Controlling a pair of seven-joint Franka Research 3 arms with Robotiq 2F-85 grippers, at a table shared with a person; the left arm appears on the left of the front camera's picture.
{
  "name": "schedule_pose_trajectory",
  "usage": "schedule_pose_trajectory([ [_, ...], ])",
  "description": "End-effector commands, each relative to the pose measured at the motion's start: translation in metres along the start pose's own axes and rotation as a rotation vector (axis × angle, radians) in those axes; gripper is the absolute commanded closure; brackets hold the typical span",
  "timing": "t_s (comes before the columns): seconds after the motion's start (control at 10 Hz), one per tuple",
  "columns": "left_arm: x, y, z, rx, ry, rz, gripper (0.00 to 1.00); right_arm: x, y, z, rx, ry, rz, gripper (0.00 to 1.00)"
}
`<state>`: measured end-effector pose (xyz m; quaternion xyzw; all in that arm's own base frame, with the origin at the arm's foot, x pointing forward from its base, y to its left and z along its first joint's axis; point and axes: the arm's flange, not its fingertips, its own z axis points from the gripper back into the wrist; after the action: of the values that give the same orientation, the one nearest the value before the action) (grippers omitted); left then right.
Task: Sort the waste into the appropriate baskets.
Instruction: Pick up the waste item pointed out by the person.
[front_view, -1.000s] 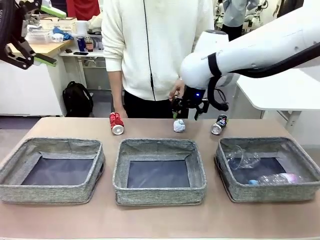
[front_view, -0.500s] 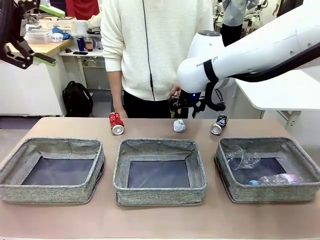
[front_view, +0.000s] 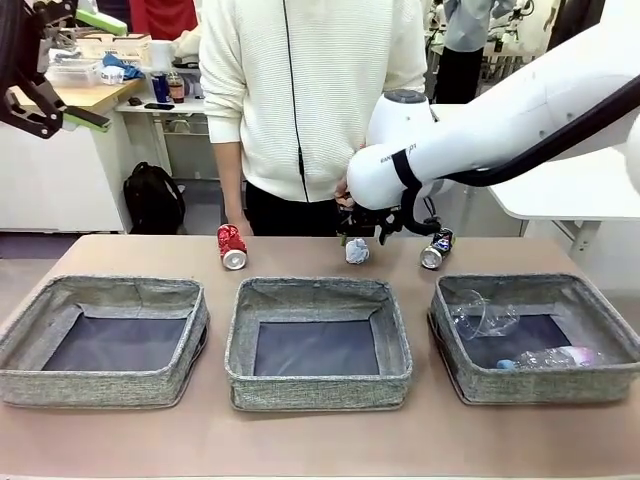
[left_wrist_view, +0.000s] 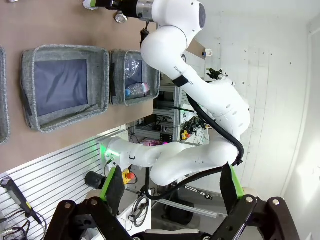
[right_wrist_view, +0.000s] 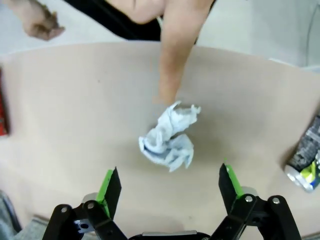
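Crumpled white paper ball (right_wrist_view: 169, 141) lies before the right gripper (right_wrist_view: 168, 172) (wide open, empty); closing could pinch the person's finger (right_wrist_view: 167, 82) just beside it.

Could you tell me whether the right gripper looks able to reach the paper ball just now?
Probably yes: the right gripper is open over the paper ball, though the person's finger points right beside it.
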<state>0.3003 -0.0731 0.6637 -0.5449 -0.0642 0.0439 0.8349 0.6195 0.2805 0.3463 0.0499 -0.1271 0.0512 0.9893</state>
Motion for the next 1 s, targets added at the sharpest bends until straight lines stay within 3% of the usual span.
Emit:
schedule_pose_trajectory([
  [0.0,0.000,-0.002,0.001,-0.018,0.007,-0.013,0.00,0.010,0.003,-0.013,0.002,-0.042,0.000,0.00],
  [0.7,0.000,-0.002,0.001,-0.018,0.007,-0.013,0.00,0.008,0.003,-0.029,0.020,-0.072,0.079,0.00],
  [0.8,0.000,-0.002,0.001,-0.018,0.007,-0.013,0.00,0.007,0.005,-0.030,0.001,-0.059,0.102,0.60],
  [0.9,0.000,-0.002,0.001,-0.018,0.007,-0.013,0.00,0.008,0.005,-0.036,0.007,-0.047,0.102,0.60],
])
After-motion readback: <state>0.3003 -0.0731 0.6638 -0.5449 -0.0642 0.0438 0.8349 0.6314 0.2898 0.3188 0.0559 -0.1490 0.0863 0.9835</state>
